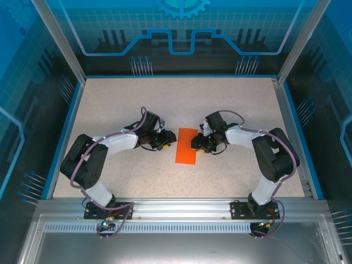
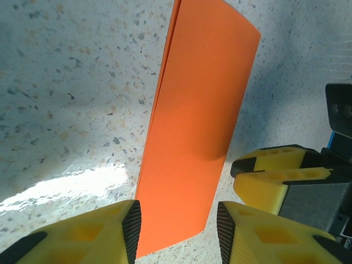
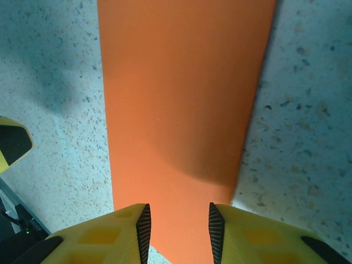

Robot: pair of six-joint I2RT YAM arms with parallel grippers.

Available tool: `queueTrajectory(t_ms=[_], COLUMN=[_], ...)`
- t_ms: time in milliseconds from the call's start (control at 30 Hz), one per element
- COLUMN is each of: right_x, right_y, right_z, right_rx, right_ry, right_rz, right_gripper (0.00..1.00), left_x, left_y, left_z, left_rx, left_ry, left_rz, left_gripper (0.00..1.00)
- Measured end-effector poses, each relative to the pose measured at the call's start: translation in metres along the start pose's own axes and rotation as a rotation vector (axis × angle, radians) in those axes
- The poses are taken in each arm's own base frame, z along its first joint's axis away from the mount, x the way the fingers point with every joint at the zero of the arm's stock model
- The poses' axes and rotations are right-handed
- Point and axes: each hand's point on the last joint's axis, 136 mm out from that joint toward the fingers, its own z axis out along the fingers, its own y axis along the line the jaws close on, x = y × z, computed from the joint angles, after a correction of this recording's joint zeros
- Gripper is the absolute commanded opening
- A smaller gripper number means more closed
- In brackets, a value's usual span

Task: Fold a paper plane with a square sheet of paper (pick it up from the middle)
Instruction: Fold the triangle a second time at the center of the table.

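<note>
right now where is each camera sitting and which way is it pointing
Top external: fixed above and behind the arms, looking down on the table; both arms show whole, with the left gripper and right gripper flanking the folded orange sheet of paper.
Left wrist: on the left arm, looking down past its own yellow fingers onto the sheet; the right gripper is at the right edge.
Right wrist: on the right arm, looking down at the sheet between its own fingers.
Shared: both wrist views show the sheet on the speckled table.
</note>
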Motion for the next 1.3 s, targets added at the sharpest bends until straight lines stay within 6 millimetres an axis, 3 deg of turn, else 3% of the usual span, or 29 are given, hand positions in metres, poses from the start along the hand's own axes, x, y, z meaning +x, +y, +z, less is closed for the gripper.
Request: queueTrajectory(t_ms=[767, 1300], right_x=[0.001, 0.001], right_y=[-0.007, -0.009], right_z=[0.008, 0.009], right_rx=[-0.029, -0.058], right_ry=[0.022, 0.025], right_rz=[0.020, 0.027], right_gripper=[0.34, 0.32], left_x=[-0.008, 0.000], left_y=[-0.006, 0.002], left_z=[0.024, 0.033], left_rx=[0.017, -0.003], left_ry=[0.065, 0.102], left_rz=[-0.013, -0.021], left_gripper=[0.50, 0.50])
